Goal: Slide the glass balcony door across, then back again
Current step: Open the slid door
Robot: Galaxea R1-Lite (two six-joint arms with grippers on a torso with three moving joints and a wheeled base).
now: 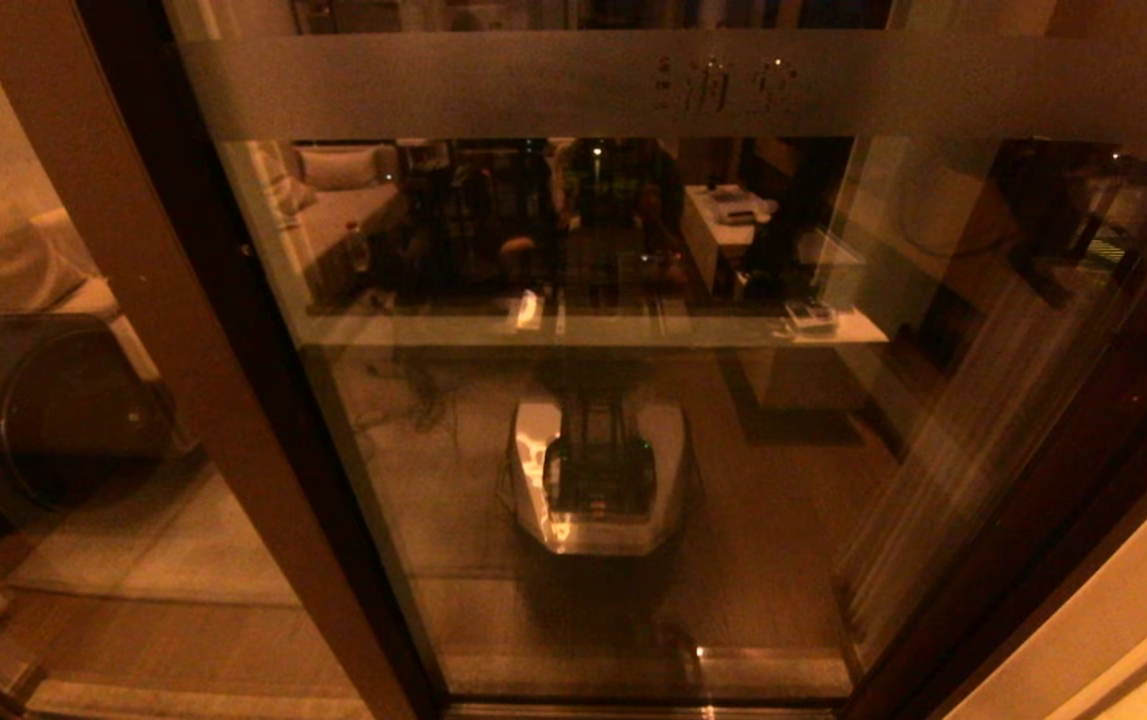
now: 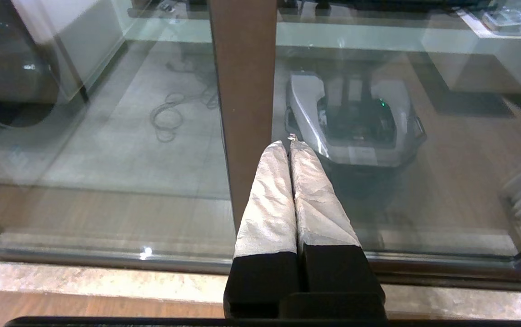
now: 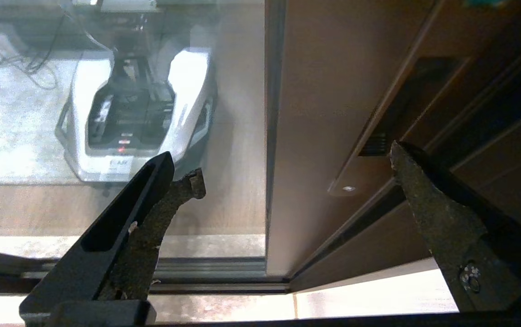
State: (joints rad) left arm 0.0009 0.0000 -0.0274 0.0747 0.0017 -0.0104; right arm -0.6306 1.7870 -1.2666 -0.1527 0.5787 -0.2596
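Right hand (image 3: 287,168) spread wide before the glass balcony door (image 1: 633,400), straddling its stile and recessed handle (image 3: 378,136), apparently ready to push. Left hand (image 2: 291,144) pinched shut, empty, parked near the frame.

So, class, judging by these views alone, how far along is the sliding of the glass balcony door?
Nothing looks done yet: the glass balcony door fills the opening, its stile meeting the frame at the right. In hand: the right tool hangs open in front of the recessed handle, not touching it. The left tool is shut, idle near the left stile. Both slides remain.
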